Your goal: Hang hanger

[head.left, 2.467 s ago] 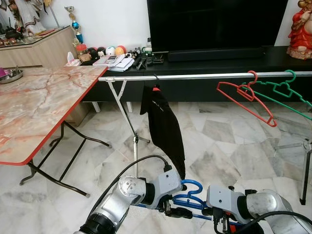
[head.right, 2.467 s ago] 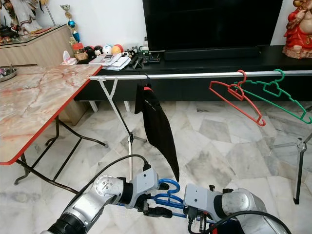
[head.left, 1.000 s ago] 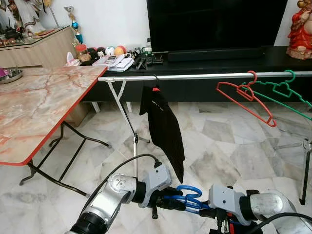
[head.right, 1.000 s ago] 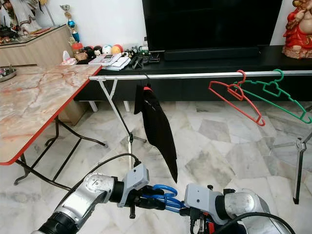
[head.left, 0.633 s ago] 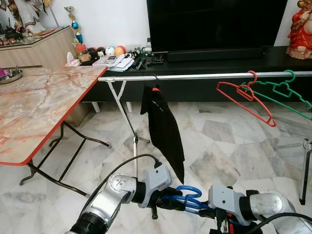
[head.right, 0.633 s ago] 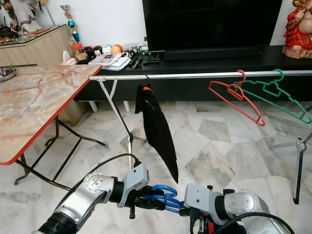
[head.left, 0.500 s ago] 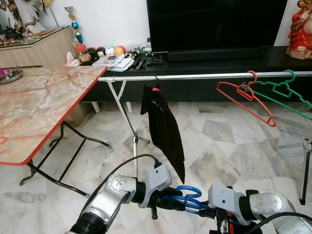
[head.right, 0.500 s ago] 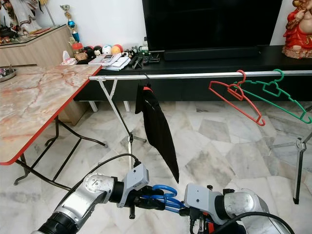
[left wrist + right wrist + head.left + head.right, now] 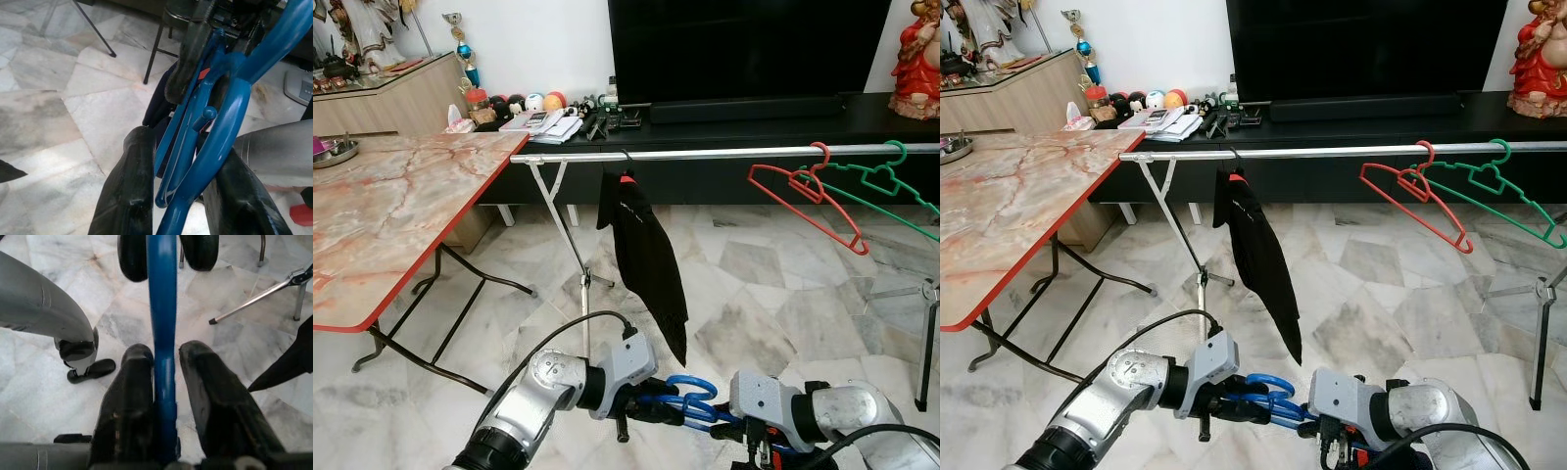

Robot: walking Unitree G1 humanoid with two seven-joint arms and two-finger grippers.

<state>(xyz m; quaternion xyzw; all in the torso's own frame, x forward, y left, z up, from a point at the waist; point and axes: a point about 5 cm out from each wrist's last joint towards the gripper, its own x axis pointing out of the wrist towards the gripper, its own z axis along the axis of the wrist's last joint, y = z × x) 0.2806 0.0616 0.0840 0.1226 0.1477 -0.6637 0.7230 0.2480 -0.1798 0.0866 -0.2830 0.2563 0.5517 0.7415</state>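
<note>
Two silver arms reach forward low over the marble floor [image 9: 773,294], bent at the elbow so that their wrists meet near the bottom of the head views. Between them is a blue hanger [image 9: 690,397], held well below the rail [image 9: 705,153] and in front of it. The left gripper [image 9: 651,409] points toward the robot's right with its forearm slanting up from the lower left; in the left wrist view its two black fingers [image 9: 129,196] sit on either side of the blue hanger's [image 9: 215,147] thick curved bar, pinching it. The right gripper [image 9: 164,367] points the opposite way, toward the left one, and its fingers [image 9: 129,382] press against the hanger's straight blue bar [image 9: 162,308] from both sides.

The rail runs across the room on a folding stand [image 9: 570,250]. Near its left end hangs a black garment [image 9: 641,259] on its own hook. Toward the right end a red hanger [image 9: 808,201] and a green hanger [image 9: 881,186] hang tilted, side by side with their hooks close together. A marble-topped table [image 9: 382,215] with a red edge stands to the left, one corner just beside the rail's left end. Behind the rail are a dark low cabinet [image 9: 862,117] and a large black screen [image 9: 744,49].
</note>
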